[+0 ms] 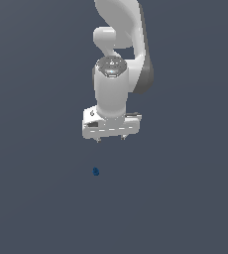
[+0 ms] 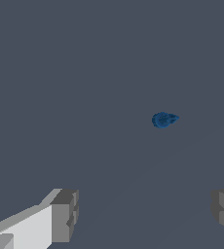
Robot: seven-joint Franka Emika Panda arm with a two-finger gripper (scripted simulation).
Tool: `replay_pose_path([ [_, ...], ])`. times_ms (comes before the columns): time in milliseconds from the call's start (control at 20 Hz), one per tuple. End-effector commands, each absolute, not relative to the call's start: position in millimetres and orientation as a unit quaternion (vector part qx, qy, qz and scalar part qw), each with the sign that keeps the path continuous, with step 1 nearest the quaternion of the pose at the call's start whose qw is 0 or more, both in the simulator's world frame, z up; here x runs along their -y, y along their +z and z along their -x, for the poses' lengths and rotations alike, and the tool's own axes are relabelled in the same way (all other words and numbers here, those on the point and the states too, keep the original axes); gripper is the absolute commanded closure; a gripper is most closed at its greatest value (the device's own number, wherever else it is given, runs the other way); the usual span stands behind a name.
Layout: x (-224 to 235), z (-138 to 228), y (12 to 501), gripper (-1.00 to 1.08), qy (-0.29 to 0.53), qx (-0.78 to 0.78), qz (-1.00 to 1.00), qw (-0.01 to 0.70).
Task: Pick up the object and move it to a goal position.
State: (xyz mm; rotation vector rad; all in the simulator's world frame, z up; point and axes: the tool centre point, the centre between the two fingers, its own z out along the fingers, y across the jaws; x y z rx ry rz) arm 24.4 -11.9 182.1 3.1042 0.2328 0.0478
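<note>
The object is a tiny dark blue, roundish lump lying on the flat grey ground, below and slightly toward the exterior view's left of the hand. It also shows in the wrist view, beyond the fingers. My white gripper hangs from the arm above the ground, pointing down. Its two short fingers stand wide apart and hold nothing. In the wrist view the gripper shows one grey fingertip at each side with a broad gap between them.
The white arm rises behind the hand toward the top of the exterior view. The plain grey ground spreads all around.
</note>
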Motion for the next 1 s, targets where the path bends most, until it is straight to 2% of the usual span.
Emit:
replay_pose_path([
  [0, 14.5, -28.3, 178.5, -0.92, 0.014, -0.1, -0.995, 0.015],
  [950, 40.8, -62.1, 142.6, -0.92, 0.002, -0.331, -0.944, 0.014],
])
